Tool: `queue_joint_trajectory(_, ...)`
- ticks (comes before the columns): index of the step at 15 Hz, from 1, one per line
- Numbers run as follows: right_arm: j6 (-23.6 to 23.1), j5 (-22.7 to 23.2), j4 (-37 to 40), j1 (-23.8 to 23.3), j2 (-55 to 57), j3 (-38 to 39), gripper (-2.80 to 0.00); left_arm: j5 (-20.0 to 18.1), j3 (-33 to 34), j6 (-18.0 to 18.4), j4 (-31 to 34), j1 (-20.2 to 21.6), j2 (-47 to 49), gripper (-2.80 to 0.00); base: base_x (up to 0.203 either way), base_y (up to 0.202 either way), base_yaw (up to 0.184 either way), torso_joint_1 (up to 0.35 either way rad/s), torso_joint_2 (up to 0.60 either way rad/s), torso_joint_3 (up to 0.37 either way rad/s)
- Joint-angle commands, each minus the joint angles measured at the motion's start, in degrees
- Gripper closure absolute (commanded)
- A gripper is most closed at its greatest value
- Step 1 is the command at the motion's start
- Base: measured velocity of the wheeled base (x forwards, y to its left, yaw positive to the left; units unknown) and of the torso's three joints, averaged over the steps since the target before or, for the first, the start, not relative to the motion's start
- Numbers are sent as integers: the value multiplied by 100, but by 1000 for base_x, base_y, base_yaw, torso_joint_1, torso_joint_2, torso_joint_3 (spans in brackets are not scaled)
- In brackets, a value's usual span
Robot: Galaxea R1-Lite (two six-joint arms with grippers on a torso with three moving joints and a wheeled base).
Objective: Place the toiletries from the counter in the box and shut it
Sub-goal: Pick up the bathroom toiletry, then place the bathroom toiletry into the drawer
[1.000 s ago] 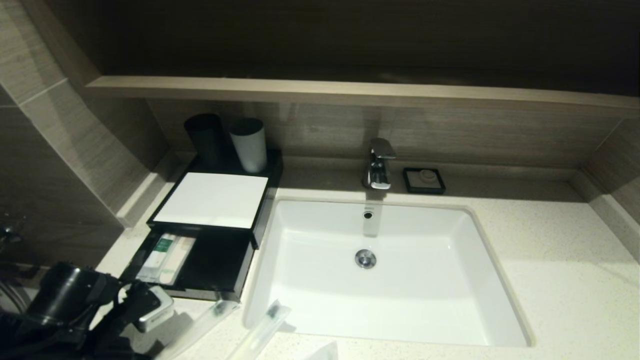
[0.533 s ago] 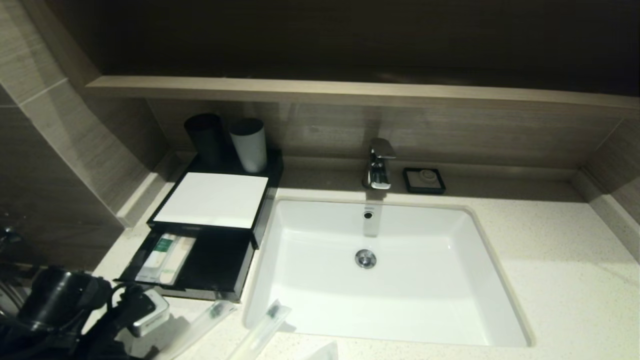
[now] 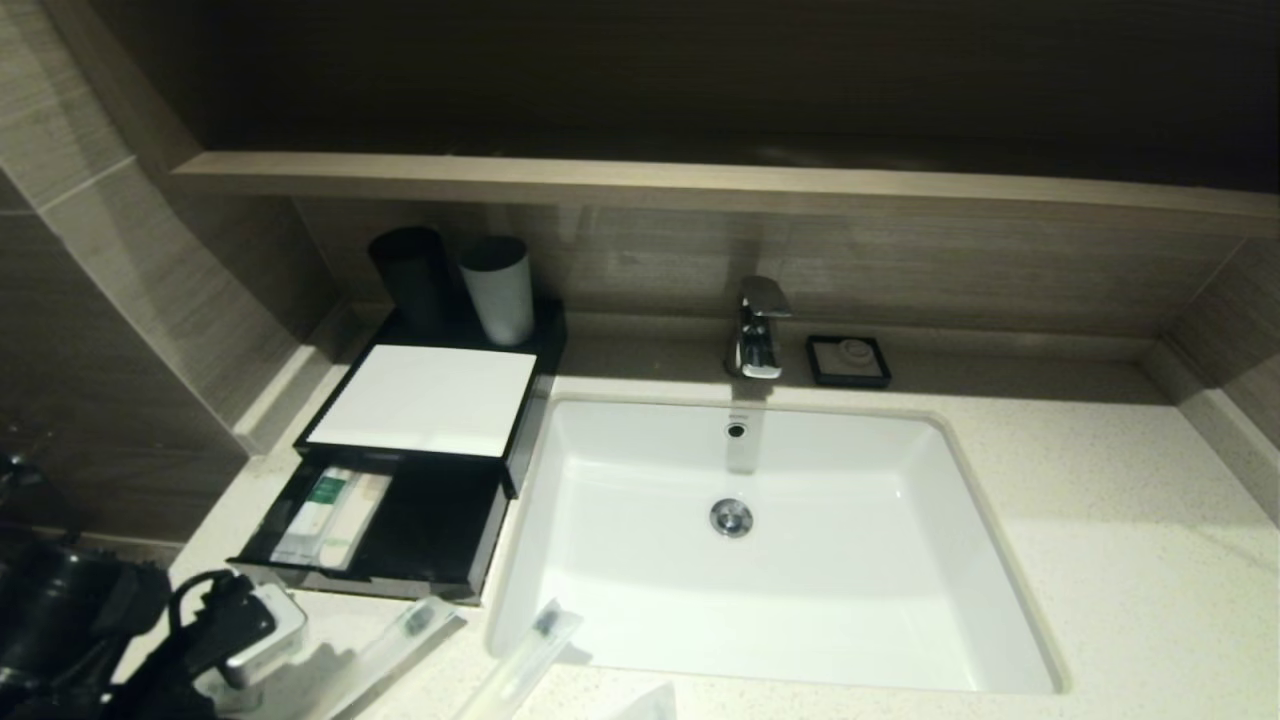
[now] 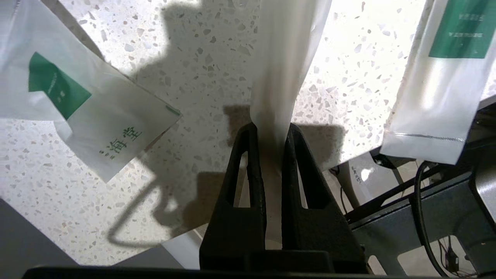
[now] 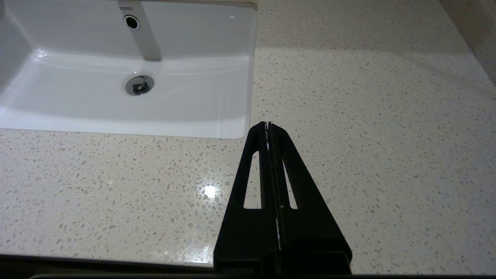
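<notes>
Pinching translucent sleeve (image 4: 277, 69), left tool (image 4: 270, 130) nearly closed; right tool (image 5: 268, 126) fully closed, holding nothing.

White speckled stone bench (image 3: 1100, 520), white basin (image 3: 640, 620) sunk in middle. Black box (image 3: 425, 400) at back-left corner, drawer (image 3: 430, 540) pulled out. Small black soap dish (image 3: 848, 361) and tap (image 3: 757, 328) at back edge. Two translucent sleeves (image 3: 400, 635) (image 3: 525, 665) and sachets (image 4: 97, 116) along front edge, left part.

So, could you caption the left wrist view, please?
Left gripper shut on a translucent sleeve above the speckled counter.
</notes>
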Motion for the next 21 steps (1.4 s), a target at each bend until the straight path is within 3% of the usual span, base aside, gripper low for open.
queue_joint_trajectory(1,0,0,2,1,2,1,0,-4,-179,12,303,-1,-446,0,0,0,0,0,0,0)
queue_joint_trajectory(7,0,0,2,1,2,1,0,-5,-1058,-37,1338,-1,-855,0,0,0,0,0,0,0)
queue_joint_trajectory(10,0,0,2,1,2,1,0,13,-1689,-277,1904,8,-767,0,0,0,0,0,0,0)
queue_joint_trajectory(15,0,0,2,10,2,1,0,17,-3044,-1519,3141,1,-277,0,0,0,0,0,0,0)
queue_joint_trajectory(18,0,0,2,1,2,1,0,14,-3780,-2104,3999,0,174,0,0,0,0,0,0,0)
queue_joint_trajectory(21,0,0,2,3,2,1,0,14,-4269,-2470,4747,-1,684,0,0,0,0,0,0,0)
